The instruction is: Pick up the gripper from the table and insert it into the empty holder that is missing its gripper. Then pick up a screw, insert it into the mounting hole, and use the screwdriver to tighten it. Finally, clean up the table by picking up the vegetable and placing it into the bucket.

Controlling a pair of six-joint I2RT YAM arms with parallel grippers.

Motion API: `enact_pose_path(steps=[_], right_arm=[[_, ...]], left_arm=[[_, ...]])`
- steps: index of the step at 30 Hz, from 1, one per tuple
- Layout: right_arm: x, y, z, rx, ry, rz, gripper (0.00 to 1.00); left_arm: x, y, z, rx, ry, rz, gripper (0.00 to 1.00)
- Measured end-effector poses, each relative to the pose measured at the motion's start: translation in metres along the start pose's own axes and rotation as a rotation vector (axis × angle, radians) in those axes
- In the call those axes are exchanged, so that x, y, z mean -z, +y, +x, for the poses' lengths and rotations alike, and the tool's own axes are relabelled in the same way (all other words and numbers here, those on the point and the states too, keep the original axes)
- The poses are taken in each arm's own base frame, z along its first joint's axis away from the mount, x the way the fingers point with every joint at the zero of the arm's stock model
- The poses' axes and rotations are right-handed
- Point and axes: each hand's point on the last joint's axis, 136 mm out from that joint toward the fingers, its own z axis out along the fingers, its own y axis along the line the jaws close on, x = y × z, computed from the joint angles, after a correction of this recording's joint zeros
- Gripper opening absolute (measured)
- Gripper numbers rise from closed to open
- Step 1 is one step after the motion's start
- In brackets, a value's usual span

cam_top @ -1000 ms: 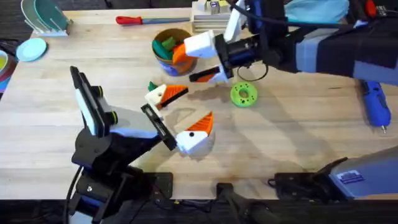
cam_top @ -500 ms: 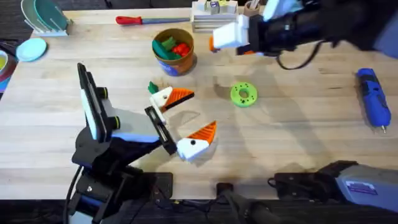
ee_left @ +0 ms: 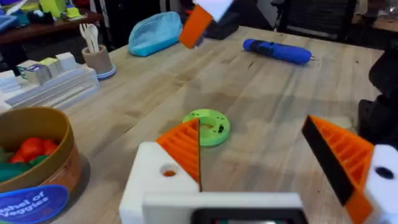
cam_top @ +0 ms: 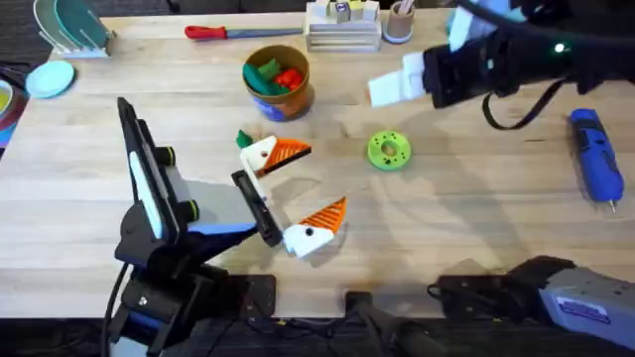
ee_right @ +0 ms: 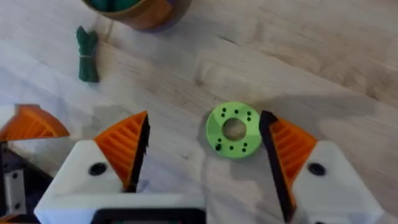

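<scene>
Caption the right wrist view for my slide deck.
Open white-and-orange right gripper above the lime-green holed disc; dark-green toy vegetable lies on the wooden table.

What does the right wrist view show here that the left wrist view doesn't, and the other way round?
Right wrist alone: the dark-green vegetable lying on the table beside the bucket. Left wrist alone: the blue screwdriver, the blue pouch, the pen cup, and red and green pieces in the bucket. Both: the lime-green disc, the bucket and each arm's open orange-padded fingers.

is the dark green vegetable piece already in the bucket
No, the vegetable lies on the bare table, apart from the bucket.
</scene>
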Motion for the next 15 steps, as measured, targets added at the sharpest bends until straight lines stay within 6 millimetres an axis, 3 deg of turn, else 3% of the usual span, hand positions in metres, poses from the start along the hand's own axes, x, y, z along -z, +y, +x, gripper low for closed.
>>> enact_pose_path(steps=[5, 10, 15], right_arm=[[0.003, 0.005, 0.035, 0.017, 0.135, 0.025, 0.993], [-0.006, 0.016, 0.051, 0.012, 0.166, 0.023, 0.994], [-0.027, 0.018, 0.098, 0.052, 0.277, 0.060, 0.994]], left_arm=[[0.000, 0.000, 0.000, -0.002, 0.001, 0.000, 0.992], [0.000, 0.000, 0.000, -0.002, 0.000, 0.001, 0.993], [0.000, 0.000, 0.000, -0.002, 0.000, 0.003, 0.993]])
